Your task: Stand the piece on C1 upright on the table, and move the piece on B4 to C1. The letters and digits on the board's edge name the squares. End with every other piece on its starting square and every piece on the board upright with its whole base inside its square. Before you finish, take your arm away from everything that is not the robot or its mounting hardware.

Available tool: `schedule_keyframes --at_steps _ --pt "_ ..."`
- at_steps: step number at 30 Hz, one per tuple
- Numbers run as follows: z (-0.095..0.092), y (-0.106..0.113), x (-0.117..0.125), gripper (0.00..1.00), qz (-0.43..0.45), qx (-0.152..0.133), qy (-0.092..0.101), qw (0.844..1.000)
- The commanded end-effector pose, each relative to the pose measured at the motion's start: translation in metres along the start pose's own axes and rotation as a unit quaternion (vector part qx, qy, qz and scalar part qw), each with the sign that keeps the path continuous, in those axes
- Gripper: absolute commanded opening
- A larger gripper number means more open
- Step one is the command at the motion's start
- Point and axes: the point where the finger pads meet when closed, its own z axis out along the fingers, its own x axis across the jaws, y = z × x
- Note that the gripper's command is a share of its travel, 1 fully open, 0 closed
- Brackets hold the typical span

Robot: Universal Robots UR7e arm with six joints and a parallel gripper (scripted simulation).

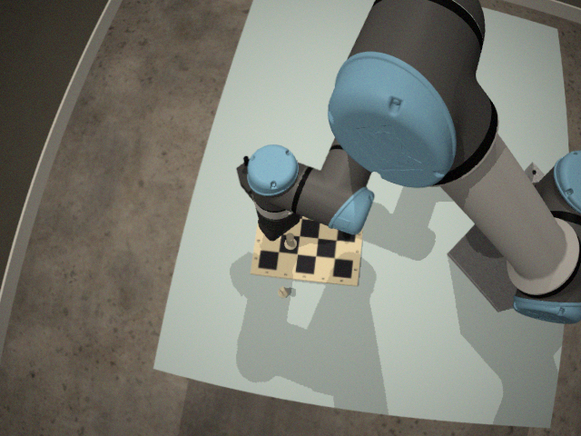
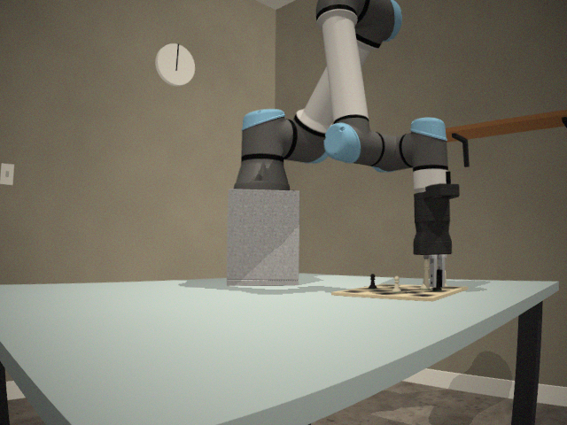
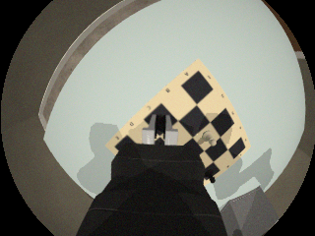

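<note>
Observer: Grip state to be noted first.

Recorder: End effector point(image 2: 433, 276) is seen vertical over the middle of the board's left edge, fingers narrowed and closed on a dark piece point(image 2: 438, 280). In the wrist view the piece's head is framed between the 2 pale fingers. Whether its base is touching the board or just above it cannot be told.

Observer: Reason for the vertical hold?

Recorder: It is judged that a straight-down grip keeps the base level, so the piece can be set flat and fully inside 1 square. Edge letters cannot be read, so the square beneath is not named.

Observer: Other pieces?

Recorder: 1 light piece point(image 1: 282, 292) is seen on the table point(image 1: 262, 94), just beside the board's near edge and apart from it. It is taken as the piece from C1, parked close so that the square is freed. From above its upright stance is suggested, not confirmed. 1 light pawn point(image 1: 290, 242) is standing on a dark square just beside the end effector, and 1 black pawn point(image 2: 372, 281) is standing further along the board.

Observer: Risk?

Recorder: The light pawn's nearness is flagged. A sideways sweep at low height could knock it, so a lift before travel is advised.
</note>
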Motion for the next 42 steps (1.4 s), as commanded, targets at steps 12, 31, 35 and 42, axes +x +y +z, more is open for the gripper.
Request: schedule_keyframes --at_steps 12,31,35,42 --pt "0.001 -0.0005 -0.0003 0.0 0.0 0.001 0.0 1.0" --pt "0.001 -0.0005 -0.0003 0.0 0.0 0.001 0.0 1.0" --pt "0.001 -0.0005 -0.0003 0.0 0.0 0.001 0.0 1.0" --pt "0.001 -0.0005 -0.0003 0.14 0.0 0.001 0.0 1.0"
